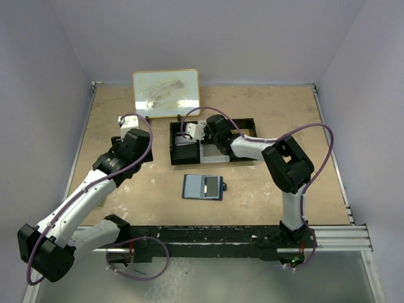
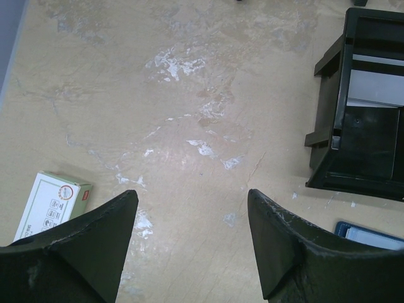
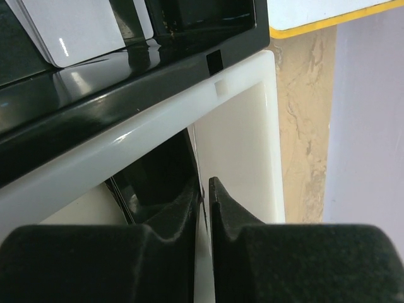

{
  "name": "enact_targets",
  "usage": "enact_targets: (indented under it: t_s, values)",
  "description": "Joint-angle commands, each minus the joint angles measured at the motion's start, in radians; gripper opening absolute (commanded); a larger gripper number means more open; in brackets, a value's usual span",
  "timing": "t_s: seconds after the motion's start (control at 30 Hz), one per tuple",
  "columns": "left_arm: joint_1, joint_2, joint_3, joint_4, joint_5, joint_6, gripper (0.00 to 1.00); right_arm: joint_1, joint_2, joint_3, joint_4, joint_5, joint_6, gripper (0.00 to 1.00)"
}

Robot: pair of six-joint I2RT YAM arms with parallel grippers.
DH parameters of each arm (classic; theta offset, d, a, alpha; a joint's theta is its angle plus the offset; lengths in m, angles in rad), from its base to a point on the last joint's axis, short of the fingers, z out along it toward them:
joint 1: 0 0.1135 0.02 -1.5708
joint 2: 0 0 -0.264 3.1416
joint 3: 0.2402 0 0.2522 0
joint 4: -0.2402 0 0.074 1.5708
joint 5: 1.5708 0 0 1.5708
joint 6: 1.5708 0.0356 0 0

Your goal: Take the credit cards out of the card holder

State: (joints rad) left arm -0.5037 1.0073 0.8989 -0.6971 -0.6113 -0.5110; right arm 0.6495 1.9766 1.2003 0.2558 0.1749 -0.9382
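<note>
likely mid drop-off over the black tray [image 3: 145, 69]: right gripper [image 3: 204, 186] nearly closed, hold unclear; left gripper [image 2: 190, 196] open; next, reach the card holder [image 1: 194, 187].

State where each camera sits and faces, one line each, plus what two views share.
Top external: above, behind the bases, facing down on the table; left arm and right arm show.
Left wrist: on the left arm, facing down at the table; open left end effector shows.
Right wrist: on the right arm, facing into the black tray; right end effector shows, fingers close together.
Shared: top external and left wrist both show the card holder.
</note>
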Motion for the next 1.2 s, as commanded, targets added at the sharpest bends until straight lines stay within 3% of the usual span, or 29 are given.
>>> enact_targets:
  t_s: [0.0,0.1,0.27,0.4,0.97,1.07,1.17]
  values:
    - [0.011,0.002,0.008,0.033,-0.017,0.022,0.68,-0.002,-0.021,0.043,-0.011,0.029,0.003,0.17]
    - [0.014,0.006,0.009,0.034,-0.013,0.023,0.68,-0.002,-0.021,0.053,-0.054,0.007,0.014,0.29]
    - [0.016,0.014,0.01,0.035,-0.009,0.026,0.68,-0.002,-0.023,0.053,-0.103,-0.041,0.025,0.34]
    - [0.016,0.017,0.009,0.034,-0.007,0.026,0.68,-0.001,-0.037,0.048,-0.13,-0.076,0.029,0.47]
    - [0.016,0.033,0.009,0.034,0.006,0.029,0.68,-0.002,-0.206,0.005,-0.112,-0.146,0.118,0.52]
    - [0.016,0.033,0.01,0.034,0.012,0.03,0.68,-0.002,-0.306,-0.03,-0.061,-0.144,0.198,0.52]
    - [0.016,0.024,0.008,0.037,0.026,0.033,0.68,-0.002,-0.455,-0.104,0.034,-0.131,0.396,0.53]
